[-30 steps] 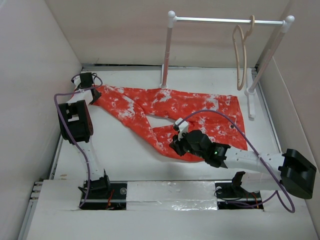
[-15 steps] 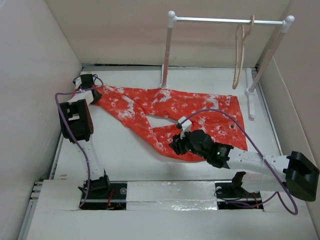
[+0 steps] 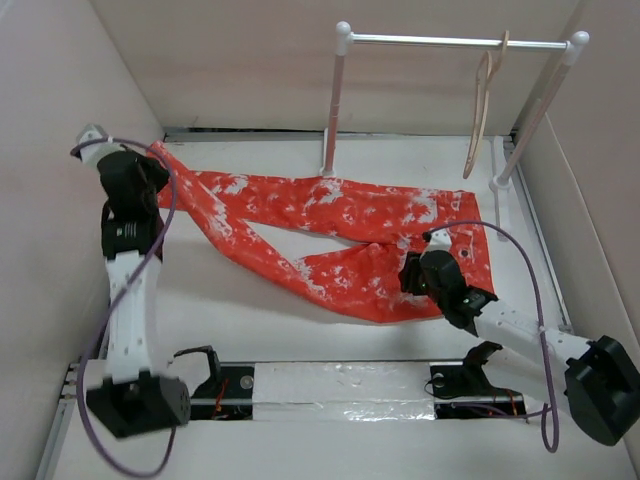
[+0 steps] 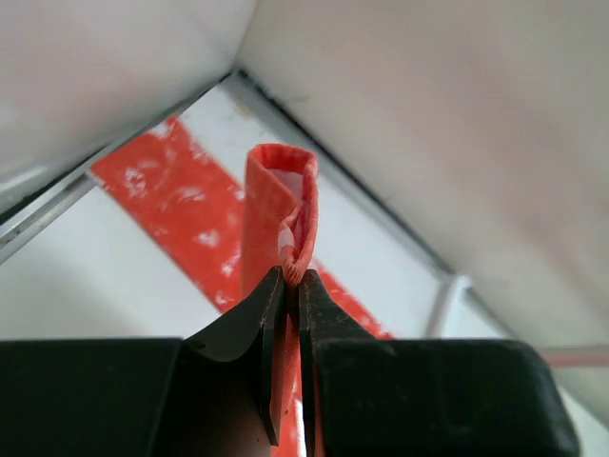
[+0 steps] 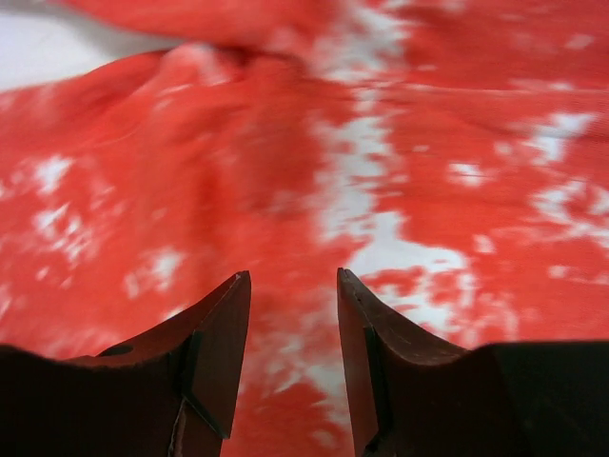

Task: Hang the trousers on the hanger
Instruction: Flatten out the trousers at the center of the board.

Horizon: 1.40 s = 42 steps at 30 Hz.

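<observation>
Trousers [image 3: 340, 215] number one pair; one hanger [image 3: 478, 120] hangs on one rail [image 3: 440, 41].

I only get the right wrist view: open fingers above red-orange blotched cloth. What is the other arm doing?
Observer: The left gripper is shut on a leg end of the red-orange cloth trousers, raised at the back left corner.
Operator: And the hanger?
Observer: The pale beige wooden hanger hangs bare on the white tubular rail, back right.
Operator: Where am I?
Observer: The right gripper sits over the near leg, close to the waist.
</observation>
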Tool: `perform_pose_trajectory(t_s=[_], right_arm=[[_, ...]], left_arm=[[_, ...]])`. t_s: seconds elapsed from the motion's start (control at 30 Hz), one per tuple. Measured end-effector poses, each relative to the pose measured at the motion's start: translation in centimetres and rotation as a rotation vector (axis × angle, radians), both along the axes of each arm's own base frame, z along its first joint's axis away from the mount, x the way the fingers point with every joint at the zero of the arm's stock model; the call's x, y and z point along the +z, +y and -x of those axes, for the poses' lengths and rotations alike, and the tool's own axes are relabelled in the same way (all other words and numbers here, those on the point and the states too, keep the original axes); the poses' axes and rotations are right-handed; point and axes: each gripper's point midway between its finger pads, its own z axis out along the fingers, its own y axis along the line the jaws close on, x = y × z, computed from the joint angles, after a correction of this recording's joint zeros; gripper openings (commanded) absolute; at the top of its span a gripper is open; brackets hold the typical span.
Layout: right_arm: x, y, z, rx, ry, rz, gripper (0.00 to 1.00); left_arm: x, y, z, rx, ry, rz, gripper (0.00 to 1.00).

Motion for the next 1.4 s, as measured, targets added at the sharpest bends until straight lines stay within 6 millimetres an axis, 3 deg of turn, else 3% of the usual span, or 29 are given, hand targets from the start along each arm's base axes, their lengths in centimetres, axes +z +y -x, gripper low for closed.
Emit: perform_pose_trajectory(t_s=[0.1,0.2,0.33,0.47,0.6,0.7,0.77,0.83,0.9,1.0,1.07,1.23,1.33,1.4], right_arm=[[0.0,-2.5,-1.1,-0.097,0.019,-0.036,0.48],[0.2,-4.0,-1.9,-0.157,0.014,-0.090,0.48],[-1.0,-4.3,-2.4,-0.179,0.063,-0.149,0.48],[-3.7,-3.0,-2.9,-0.153,0.168,-0.196,0.46],[-3.3,-0.7,-5.4,-0.094,0.179,-0.275,0.40],[-3.0,0.5,-6.2,-0.051,0.183,-0.310,0.43],[-2.2,0.8,-6.7,-0.033,0.168,-0.321,0.44],[-0.5,0.4,-7.1,-0.038,0.126,-0.317,0.37],[1.6,-0.9,-7.1,-0.082,0.073,-0.310,0.22],[4.9,-4.0,-6.2,-0.197,-0.015,-0.301,0.19],[5.9,-6.6,-5.1,-0.284,-0.059,-0.292,0.19],[3.7,-14.0,-3.4,-0.527,-0.019,-0.207,0.24],[0.2,-17.8,-3.2,-0.632,0.120,-0.134,0.25],[-2.0,-18.7,-3.1,-0.637,0.230,-0.113,0.26]], left_arm=[[4.1,-1.8,5.6,-0.018,-0.158,-0.021,0.00],[5.7,-3.1,10.2,-0.038,-0.252,-0.021,0.00],[6.8,-4.0,14.1,-0.056,-0.323,-0.017,0.00],[8.1,-5.0,16.4,-0.095,-0.373,-0.022,0.00],[9.2,-6.5,17.5,-0.171,-0.413,-0.031,0.00],[9.4,-7.7,18.3,-0.236,-0.432,-0.042,0.00],[8.9,-8.6,18.7,-0.288,-0.435,-0.045,0.00],[7.8,-9.6,18.6,-0.346,-0.422,-0.042,0.00],[6.2,-10.5,18.4,-0.398,-0.392,-0.032,0.00],[4.0,-11.6,18.1,-0.464,-0.341,-0.015,0.00],[3.4,-12.2,18.2,-0.497,-0.329,-0.012,0.00],[3.5,-13.8,19.0,-0.585,-0.340,-0.025,0.00],[3.5,-14.2,19.2,-0.611,-0.343,-0.035,0.00],[3.5,-14.3,19.2,-0.617,-0.344,-0.043,0.00]])
